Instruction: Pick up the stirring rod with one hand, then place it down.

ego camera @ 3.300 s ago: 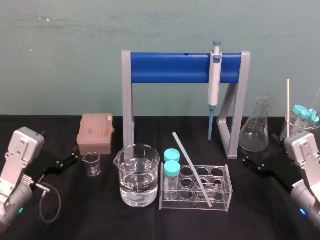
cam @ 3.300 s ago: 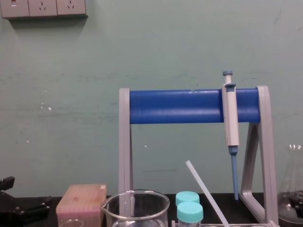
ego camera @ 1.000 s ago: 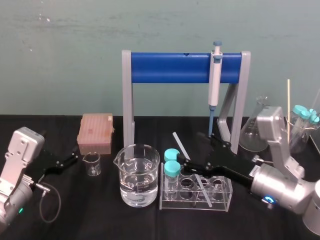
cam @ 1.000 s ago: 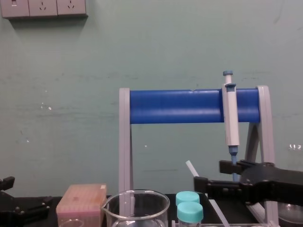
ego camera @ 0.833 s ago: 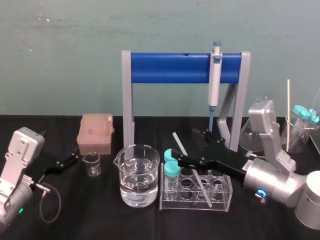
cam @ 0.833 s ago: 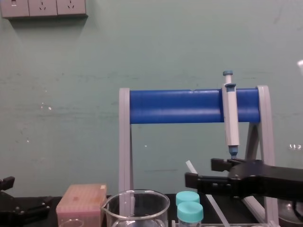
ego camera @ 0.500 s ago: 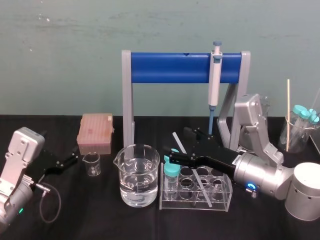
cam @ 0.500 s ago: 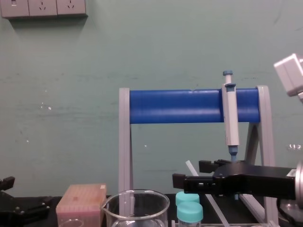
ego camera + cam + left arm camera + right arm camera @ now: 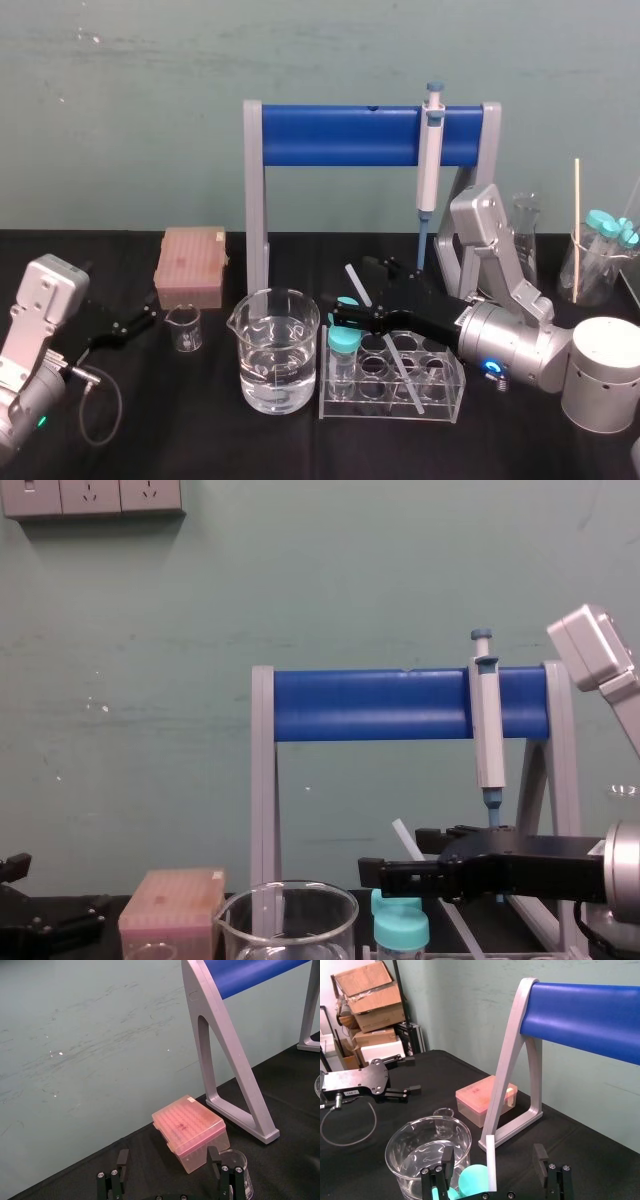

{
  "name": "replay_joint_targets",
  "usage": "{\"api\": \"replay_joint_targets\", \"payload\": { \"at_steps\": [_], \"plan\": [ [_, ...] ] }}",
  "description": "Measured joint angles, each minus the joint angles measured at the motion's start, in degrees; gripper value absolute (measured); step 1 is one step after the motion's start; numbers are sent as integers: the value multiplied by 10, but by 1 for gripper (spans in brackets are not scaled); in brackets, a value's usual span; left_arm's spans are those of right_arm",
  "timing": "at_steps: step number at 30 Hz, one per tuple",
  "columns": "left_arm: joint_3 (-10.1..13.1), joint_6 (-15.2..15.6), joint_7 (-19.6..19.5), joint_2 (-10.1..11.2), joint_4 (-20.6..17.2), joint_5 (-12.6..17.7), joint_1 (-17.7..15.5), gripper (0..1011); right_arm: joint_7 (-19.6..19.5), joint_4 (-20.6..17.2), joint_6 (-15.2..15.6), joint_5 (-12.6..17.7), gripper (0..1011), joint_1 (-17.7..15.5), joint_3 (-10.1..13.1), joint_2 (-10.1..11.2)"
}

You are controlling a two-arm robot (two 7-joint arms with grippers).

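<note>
Leaning between right gripper (image 9: 493, 1152) spread fingers: stirring rod (image 9: 491, 1165).

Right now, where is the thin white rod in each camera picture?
Head view: rod leaning in the clear rack, just right of centre.
Chest view: rod low, right of centre, partly hidden by the right gripper.
Right wrist view: rod between that gripper's open fingers.
Shared landmark, also in the left wrist view: the stand's blue bar.

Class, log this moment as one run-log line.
phase: pre-grasp | right end effector: open, astride stirring rod | left end effector: open, parked left
</note>
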Motion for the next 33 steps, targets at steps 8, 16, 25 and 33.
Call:
{"api": "replay_joint_targets", "payload": {
  "at_steps": [8,16,25,33],
  "plan": [
    [0,0,0,0,0,0,0,1000,0,-1,1,-5,1003,1,-1,0],
    [0,0,0,0,0,0,0,1000,0,-1,1,-4,995,1,-1,0],
    [0,0,0,0,0,0,0,1000,0,-1,1,-3,775,0,0,0],
    [0,0,0,0,0,0,0,1000,-1,-1,1,-2,537,0,0,0]
  ]
}}
